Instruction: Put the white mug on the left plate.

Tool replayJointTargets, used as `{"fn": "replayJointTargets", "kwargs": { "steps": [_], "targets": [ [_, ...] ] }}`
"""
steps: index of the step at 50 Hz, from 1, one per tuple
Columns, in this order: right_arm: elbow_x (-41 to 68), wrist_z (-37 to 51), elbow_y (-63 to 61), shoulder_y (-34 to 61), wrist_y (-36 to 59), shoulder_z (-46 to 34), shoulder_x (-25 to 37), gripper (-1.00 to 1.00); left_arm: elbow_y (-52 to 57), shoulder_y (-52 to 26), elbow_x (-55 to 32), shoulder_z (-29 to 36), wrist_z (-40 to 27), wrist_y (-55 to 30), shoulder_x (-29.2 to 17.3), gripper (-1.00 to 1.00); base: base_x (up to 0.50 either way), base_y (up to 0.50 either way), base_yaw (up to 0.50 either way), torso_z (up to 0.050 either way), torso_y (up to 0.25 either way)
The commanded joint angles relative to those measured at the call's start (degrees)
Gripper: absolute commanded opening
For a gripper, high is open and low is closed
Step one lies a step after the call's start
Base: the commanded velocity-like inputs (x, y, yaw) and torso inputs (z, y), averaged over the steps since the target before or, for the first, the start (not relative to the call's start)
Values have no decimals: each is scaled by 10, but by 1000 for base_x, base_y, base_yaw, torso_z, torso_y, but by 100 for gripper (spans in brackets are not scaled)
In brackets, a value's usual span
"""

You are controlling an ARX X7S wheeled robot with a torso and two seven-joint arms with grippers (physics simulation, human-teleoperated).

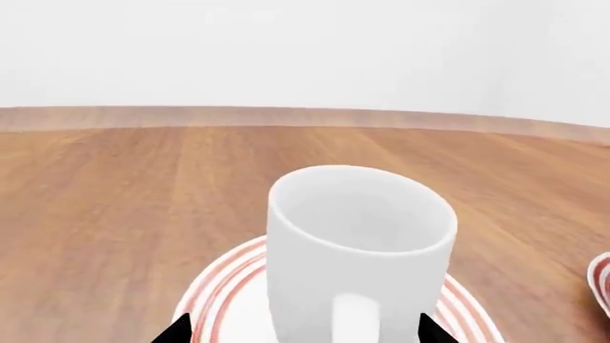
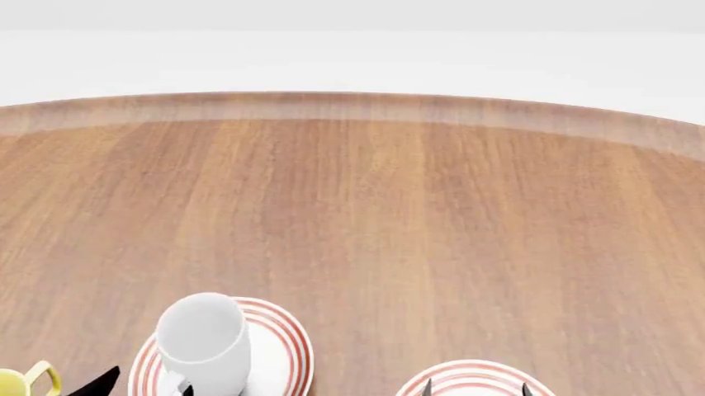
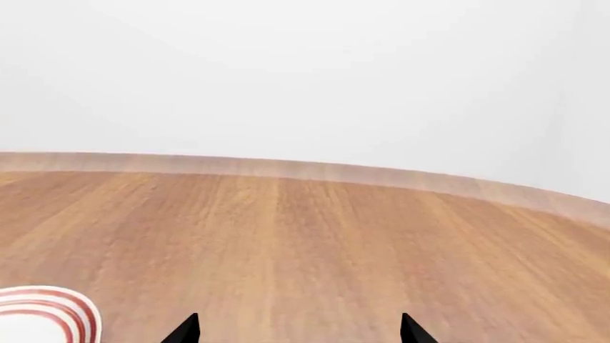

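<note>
The white mug (image 1: pixel 358 236) stands upright on the left plate (image 1: pixel 224 289), a white plate with red rings, and its handle faces my left wrist camera. My left gripper (image 1: pixel 305 332) is open. Its black fingertips (image 1: pixel 176 332) sit wide on either side of the mug's lower part without touching it. In the head view the white mug (image 2: pixel 204 338) and left plate (image 2: pixel 281 346) are at the lower left, with the left gripper (image 2: pixel 144 385) at the frame's edge. My right gripper (image 3: pixel 300 330) is open over bare wood, holding nothing.
A second ringed plate (image 2: pixel 474 378) lies at the lower right of the head view, with my right gripper (image 2: pixel 475 388) at it. A yellow mug handle (image 2: pixel 28 379) shows at the far lower left. The wooden table (image 2: pixel 385 206) stretches back to a white wall.
</note>
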Motion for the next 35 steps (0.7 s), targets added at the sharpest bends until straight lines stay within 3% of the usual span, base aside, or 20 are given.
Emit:
{"fn": "replayJointTargets", "kwargs": {
  "steps": [1,3,8,14,26,35],
  "targets": [
    [0,0,5,3,-3,-3,-2,100,1,1,-23,-32,51,64,3,100,0,0,0,0,0],
    [1,0,5,3,-5,-3,-2,100,50,18,-34,-35,66,57,9,100,0,0,0,0,0],
    [-11,0,16,12,-31,-7,-10,100,431,161,-58,-20,53,-132,46,100,0,0,0,0,0],
    [-29,16,-78,17,-9,-8,4,100,669,246,-87,21,10,-197,48,100,0,0,0,0,0],
    [-40,35,-157,-11,6,-3,26,100,892,353,-134,59,-21,-228,28,100,0,0,0,0,0],
    [-49,47,-210,-33,16,-2,39,100,955,390,-141,72,-33,-218,17,100,0,0,0,0,0]
  ]
}}
